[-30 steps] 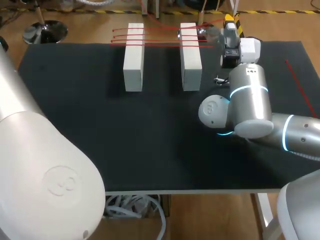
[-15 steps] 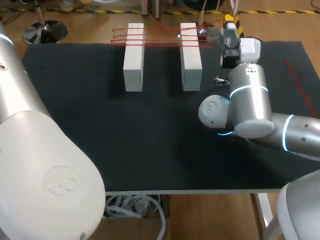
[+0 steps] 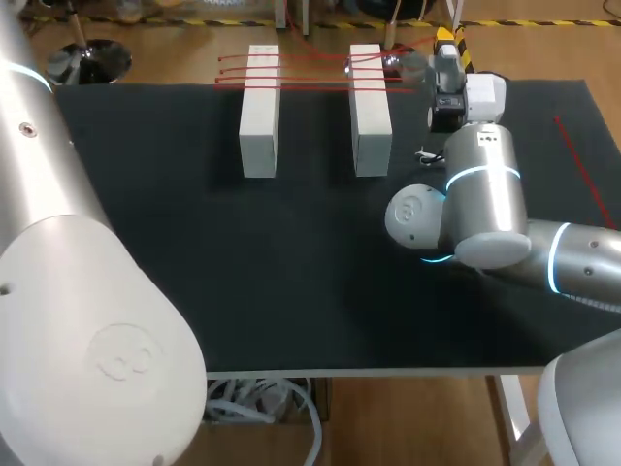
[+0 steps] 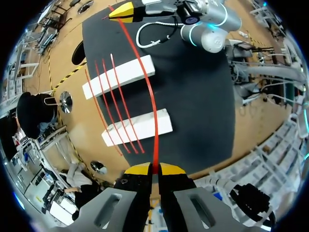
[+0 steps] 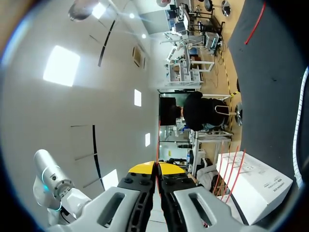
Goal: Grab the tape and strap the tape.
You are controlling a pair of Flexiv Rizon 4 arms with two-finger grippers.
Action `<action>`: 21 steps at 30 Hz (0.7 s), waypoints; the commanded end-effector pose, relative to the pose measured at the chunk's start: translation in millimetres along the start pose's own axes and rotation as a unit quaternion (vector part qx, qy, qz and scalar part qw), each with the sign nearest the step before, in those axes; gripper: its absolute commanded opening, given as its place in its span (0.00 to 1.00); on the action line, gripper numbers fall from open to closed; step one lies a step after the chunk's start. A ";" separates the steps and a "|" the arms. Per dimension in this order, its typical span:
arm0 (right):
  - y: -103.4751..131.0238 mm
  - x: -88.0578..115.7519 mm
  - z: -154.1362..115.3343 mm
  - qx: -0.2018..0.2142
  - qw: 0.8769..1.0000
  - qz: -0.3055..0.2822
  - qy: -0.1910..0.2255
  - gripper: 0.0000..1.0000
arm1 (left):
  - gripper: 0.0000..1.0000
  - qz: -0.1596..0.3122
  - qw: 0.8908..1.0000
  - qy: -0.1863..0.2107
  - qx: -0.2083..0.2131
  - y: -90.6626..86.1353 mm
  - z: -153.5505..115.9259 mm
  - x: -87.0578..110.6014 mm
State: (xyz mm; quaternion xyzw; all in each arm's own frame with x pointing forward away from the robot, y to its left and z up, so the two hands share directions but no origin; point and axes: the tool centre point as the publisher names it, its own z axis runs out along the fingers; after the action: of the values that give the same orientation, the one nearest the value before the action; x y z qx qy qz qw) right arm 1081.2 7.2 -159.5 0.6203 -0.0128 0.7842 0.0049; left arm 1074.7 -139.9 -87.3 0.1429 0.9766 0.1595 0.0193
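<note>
At the lower left of the head view, my left arm (image 3: 87, 320) filled the foreground over the black worktop (image 3: 291, 252). My left claw (image 4: 154, 168) was pinched together on one end of the red tape (image 4: 146, 87). The tape ran straight ahead of the fingers, above two white blocks (image 3: 260, 112), to my right claw (image 5: 158, 167), which was likewise clamped on it. My right arm (image 3: 485, 204) came in from the right, its claw at the upper right beyond the worktop's far edge. Four more red strips (image 3: 310, 82) lay across the far ends of both blocks. Another red strip (image 3: 582, 170) lay near the right edge.
</note>
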 end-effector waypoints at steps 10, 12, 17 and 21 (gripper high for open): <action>0.1 1.7 0.6 0.000 1.000 -0.001 -0.002 0.00 | 0.00 -0.019 1.000 0.022 -0.012 -3.0 0.8 -9.2; 0.1 1.7 0.6 0.000 1.000 -0.001 -0.002 0.00 | 0.00 -0.023 0.999 0.021 -0.008 -2.8 1.4 -9.2; 0.1 1.7 0.6 0.000 1.000 -0.001 -0.002 0.00 | 0.00 -0.032 0.999 0.017 0.000 -4.3 0.1 -10.0; 0.1 1.7 0.6 0.000 1.000 -0.001 -0.002 0.00 | 0.00 -0.032 0.999 0.017 0.000 -4.3 0.1 -10.0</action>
State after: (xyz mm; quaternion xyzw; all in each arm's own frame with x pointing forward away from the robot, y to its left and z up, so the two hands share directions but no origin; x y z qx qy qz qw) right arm 1081.2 7.2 -159.5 0.6203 -0.0128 0.7842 0.0048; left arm 1082.6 -146.4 -90.3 0.1077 0.9812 0.1597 0.0083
